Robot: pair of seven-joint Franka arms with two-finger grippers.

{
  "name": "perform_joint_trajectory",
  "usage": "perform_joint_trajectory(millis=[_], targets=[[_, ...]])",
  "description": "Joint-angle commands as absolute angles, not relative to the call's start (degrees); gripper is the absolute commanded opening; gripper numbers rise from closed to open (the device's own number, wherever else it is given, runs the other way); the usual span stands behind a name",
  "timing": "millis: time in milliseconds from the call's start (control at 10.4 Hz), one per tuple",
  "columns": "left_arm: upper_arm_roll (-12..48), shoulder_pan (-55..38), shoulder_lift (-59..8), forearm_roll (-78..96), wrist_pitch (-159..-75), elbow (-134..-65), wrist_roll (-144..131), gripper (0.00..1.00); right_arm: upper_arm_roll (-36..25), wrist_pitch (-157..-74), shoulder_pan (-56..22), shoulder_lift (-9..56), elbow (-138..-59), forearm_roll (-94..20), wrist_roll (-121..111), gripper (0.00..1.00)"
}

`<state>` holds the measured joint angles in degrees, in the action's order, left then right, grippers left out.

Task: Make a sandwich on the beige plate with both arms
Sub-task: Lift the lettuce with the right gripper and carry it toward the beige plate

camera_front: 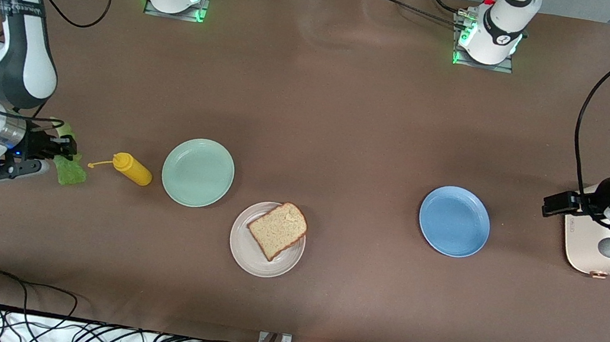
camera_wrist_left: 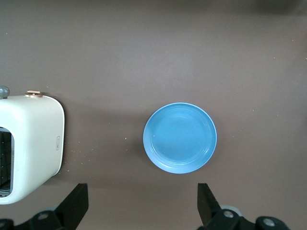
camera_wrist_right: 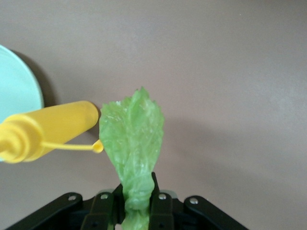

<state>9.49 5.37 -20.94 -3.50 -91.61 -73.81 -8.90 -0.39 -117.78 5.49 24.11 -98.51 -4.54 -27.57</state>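
The beige plate (camera_front: 252,258) lies near the middle of the table with one slice of brown bread (camera_front: 277,229) on it. At the right arm's end, my right gripper (camera_front: 58,152) (camera_wrist_right: 137,205) is shut on the stem end of a ruffled green lettuce leaf (camera_front: 70,169) (camera_wrist_right: 133,136). The leaf's free end reaches toward the yellow bottle. My left gripper (camera_front: 556,204) (camera_wrist_left: 142,205) is open with nothing between its jaws. It is over the bare table between the blue plate and the toaster.
A yellow squeeze bottle (camera_front: 132,169) (camera_wrist_right: 45,130) lies on its side between the lettuce and a mint green plate (camera_front: 198,172). A blue plate (camera_front: 454,221) (camera_wrist_left: 180,137) and a cream toaster (camera_front: 585,249) (camera_wrist_left: 29,143) stand at the left arm's end. Cables run along the front edge.
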Motion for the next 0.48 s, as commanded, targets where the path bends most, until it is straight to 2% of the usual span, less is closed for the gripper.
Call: perform_joint_trajectory(millis=[0,193,385], targets=[[9.58,5.54,-20.57,-2.64,-91.76,-74.27,-7.91,1.00,-0.44,-113.65,5.71,20.14,-98.79,-5.88,-29.09,0.00],[9.58,5.45,-20.57,-2.64,-91.76,-74.36,-8.00,1.00,-0.35,-109.53,2.31,20.39,-93.89,-5.80,-26.65,0.00],[9.58,5.36,-20.65,-2.64,-91.76,-74.36,-8.00,1.00,-0.35,-108.73,-1.48,20.39,-92.56,-5.89,-17.10,0.00]])
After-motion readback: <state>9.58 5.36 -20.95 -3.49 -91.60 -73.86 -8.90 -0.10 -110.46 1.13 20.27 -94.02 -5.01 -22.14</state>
